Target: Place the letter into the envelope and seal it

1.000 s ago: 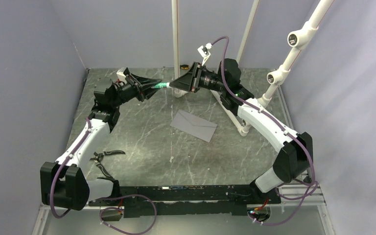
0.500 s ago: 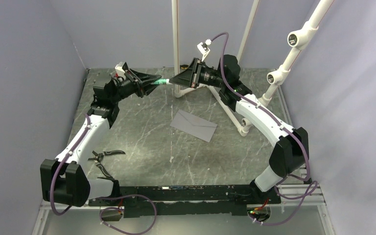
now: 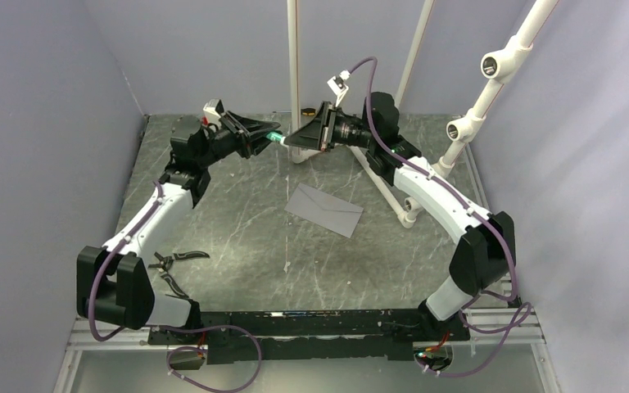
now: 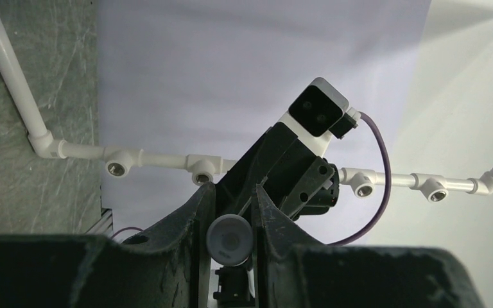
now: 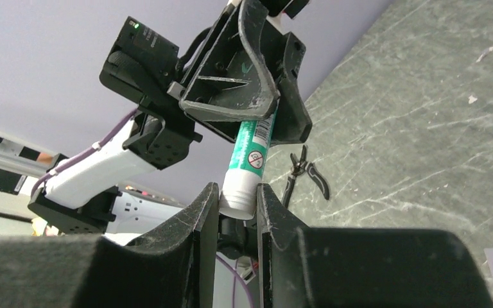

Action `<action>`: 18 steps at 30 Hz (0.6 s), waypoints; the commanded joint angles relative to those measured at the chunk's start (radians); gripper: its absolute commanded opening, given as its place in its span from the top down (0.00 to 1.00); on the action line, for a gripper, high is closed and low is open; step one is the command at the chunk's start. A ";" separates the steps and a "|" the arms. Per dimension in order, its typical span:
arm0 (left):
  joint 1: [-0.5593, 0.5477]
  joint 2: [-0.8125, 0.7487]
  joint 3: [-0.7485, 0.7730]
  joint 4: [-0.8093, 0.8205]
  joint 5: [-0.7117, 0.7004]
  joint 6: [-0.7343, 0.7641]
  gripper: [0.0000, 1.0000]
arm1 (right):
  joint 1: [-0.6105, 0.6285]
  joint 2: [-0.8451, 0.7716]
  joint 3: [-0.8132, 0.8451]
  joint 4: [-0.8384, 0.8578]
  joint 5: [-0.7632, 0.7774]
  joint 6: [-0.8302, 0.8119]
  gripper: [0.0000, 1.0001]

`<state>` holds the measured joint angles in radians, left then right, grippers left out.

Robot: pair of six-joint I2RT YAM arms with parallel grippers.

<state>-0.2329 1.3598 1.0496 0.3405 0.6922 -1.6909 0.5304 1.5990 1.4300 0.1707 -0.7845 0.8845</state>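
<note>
The envelope (image 3: 324,210) lies flat near the middle of the worktop (image 3: 237,229), turned at a slant, with its pointed flap folded down against its body; nothing touches it and both arms are well apart from it. Above the far part of the worktop the two arms meet tip to tip, raised in the air, with a glue stick (image 3: 275,139) held level between them. The left gripper (image 3: 267,140) is clamped on the green printed end of the tube, its fingers closed tight against the sides; in the left wrist view the round pale end of the stick sits pinched between the two dark fingers (image 4: 202,212). The right gripper (image 5: 237,202) is clamped on the white end of the same stick, its fingers pressed to either side of that end, facing the left gripper head on. A pair of pliers (image 3: 174,264) with dark handles lies on the worktop near the left arm's base. White pipes (image 3: 295,74) stand behind the grippers at the far edge, against the pale wall.
</note>
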 commanded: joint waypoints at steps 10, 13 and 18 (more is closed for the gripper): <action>0.042 -0.126 0.128 -0.557 0.066 0.444 0.98 | 0.039 -0.119 -0.110 0.000 0.257 -0.170 0.33; 0.059 -0.125 0.092 -0.541 0.061 0.441 0.98 | 0.032 -0.159 -0.157 -0.025 0.267 -0.211 0.18; 0.060 -0.089 0.049 -0.588 0.041 0.495 0.98 | 0.023 -0.212 -0.214 -0.143 0.343 -0.277 0.09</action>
<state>-0.1753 1.2438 1.1259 -0.1543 0.7258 -1.2942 0.5617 1.4506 1.2446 0.1001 -0.5488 0.6979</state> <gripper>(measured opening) 0.276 0.899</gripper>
